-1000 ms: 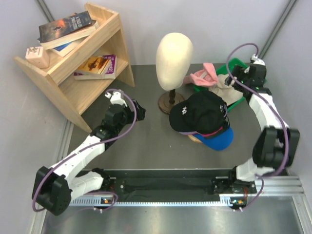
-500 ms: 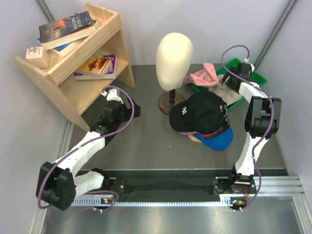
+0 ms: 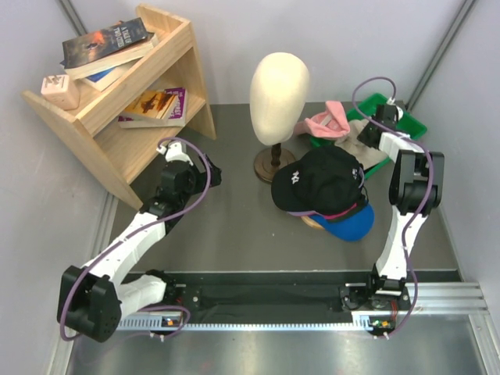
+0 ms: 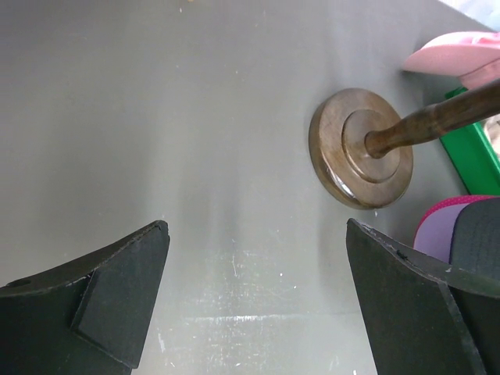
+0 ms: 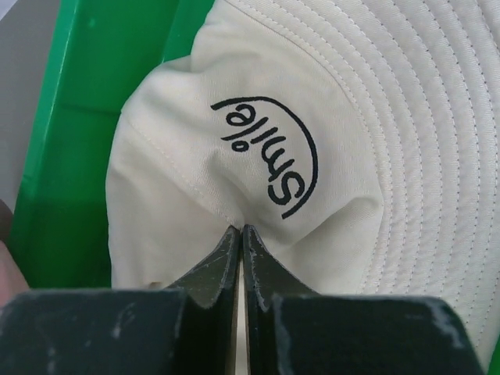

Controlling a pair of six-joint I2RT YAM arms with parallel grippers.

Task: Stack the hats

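A black cap with a white logo (image 3: 320, 181) tops a pile with magenta and lavender brims, over a blue cap (image 3: 353, 224). A light pink cap (image 3: 326, 121) hangs over the green bin's left end. The cream bucket hat (image 5: 312, 117), printed "Smile", lies in the green bin (image 5: 86, 117). My right gripper (image 5: 241, 229) is shut, its tips pinching a fold of that hat's crown. From above, the right gripper (image 3: 375, 134) reaches into the bin over the bucket hat (image 3: 367, 150). My left gripper (image 4: 258, 305) hovers open over bare table, left of the pile.
A cream mannequin head (image 3: 279, 87) stands on a round wooden base (image 4: 361, 148) behind the pile. A wooden shelf (image 3: 117, 101) with books fills the back left. The pink cap's brim (image 4: 461, 56) and the pile's edge (image 4: 437, 234) show at the left wrist view's right.
My right gripper has gone down into the bin and shut on the bucket hat's crown. The left arm has drawn back slightly to the left, still open.
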